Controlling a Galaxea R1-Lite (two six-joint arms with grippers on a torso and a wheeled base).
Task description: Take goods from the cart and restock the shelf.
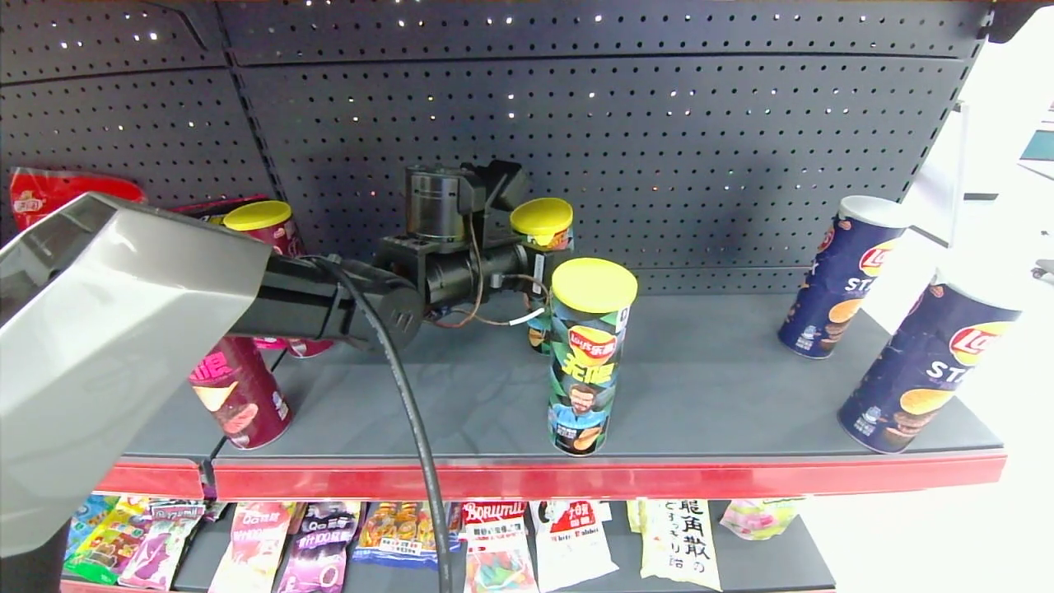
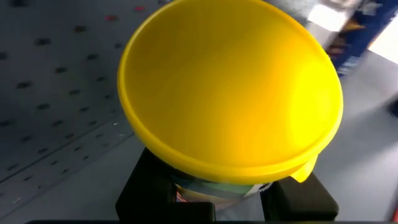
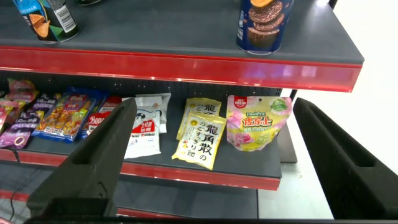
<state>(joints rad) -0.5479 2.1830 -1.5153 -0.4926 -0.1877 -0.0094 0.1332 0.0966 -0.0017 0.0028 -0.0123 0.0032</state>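
Placing step, judged: left claw [image 1: 533, 276] pinches yellow-lidded chip can [image 1: 542, 221] slightly tilted at the shelf [image 1: 708, 395] rear, just behind green can [image 1: 586, 362]. Next: let go, back out carefully (neighbour close). Right claw [image 3: 217, 165] spread, empty.

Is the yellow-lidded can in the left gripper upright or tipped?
Tipped: the can leans a little, lid slanted on top, gripped by the left gripper.

Masked by the left arm [image 1: 329, 301]: body of the rear can [image 1: 541, 221], top of the maroon can [image 1: 239, 395], most of a red bag [image 1: 49, 193]. Blurred close to the left wrist lens: yellow lid [image 2: 230, 87], covering nearly all of that can. Cropped by the frame edge, right wrist view: blue can [image 3: 261, 22] and green can [image 3: 46, 18], upper parts lost.
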